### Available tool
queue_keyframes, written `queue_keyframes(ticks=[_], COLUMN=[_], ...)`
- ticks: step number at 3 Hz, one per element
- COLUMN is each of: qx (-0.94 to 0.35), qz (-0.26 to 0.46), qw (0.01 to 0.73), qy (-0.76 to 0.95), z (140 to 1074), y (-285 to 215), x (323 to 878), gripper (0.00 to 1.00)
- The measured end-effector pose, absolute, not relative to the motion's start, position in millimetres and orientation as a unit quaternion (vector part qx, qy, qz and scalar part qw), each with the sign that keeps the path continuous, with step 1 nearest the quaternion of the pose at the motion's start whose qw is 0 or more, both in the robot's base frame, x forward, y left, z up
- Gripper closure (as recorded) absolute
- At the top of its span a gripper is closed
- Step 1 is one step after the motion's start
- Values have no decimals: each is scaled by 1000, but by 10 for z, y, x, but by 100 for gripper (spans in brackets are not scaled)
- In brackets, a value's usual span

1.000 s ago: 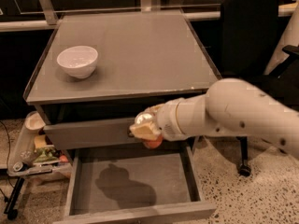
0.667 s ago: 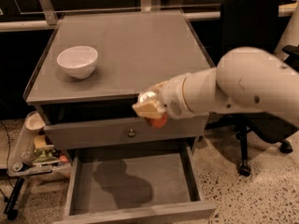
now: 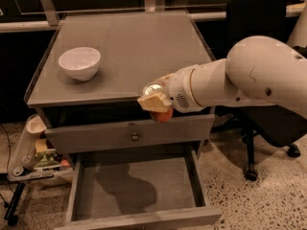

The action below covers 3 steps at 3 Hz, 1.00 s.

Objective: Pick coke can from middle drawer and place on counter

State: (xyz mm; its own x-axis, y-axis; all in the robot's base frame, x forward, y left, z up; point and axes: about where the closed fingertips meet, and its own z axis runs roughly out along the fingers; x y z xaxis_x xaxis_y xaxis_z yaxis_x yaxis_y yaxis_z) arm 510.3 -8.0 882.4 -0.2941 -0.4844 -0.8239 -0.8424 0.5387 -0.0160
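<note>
My gripper (image 3: 155,102) is shut on the coke can (image 3: 163,115). The can's red body shows below the yellowish fingers (image 3: 149,102) and its silver top (image 3: 152,88) shows above them. The can hangs at the front edge of the counter (image 3: 129,42), right of centre and level with its rim. It is above the closed drawer front with a round knob (image 3: 135,137). The middle drawer (image 3: 139,183) stands pulled out below, its flat grey bottom bare apart from the arm's shadow.
A white bowl (image 3: 79,63) sits on the left part of the counter. A black office chair (image 3: 261,18) stands at the right behind my arm. A low cart with clutter (image 3: 33,157) stands at the left on the speckled floor.
My gripper has lifted the coke can from in front of the knobbed drawer front up to the counter's front edge, and slightly to the right.
</note>
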Motion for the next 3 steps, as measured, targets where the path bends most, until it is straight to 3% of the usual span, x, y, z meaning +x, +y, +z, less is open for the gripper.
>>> queue_keyframes(ticks=[3], qx=[-399], qz=[232], qw=[442], qy=[770], z=[9711], y=[-648], x=[6075], gripper=[100])
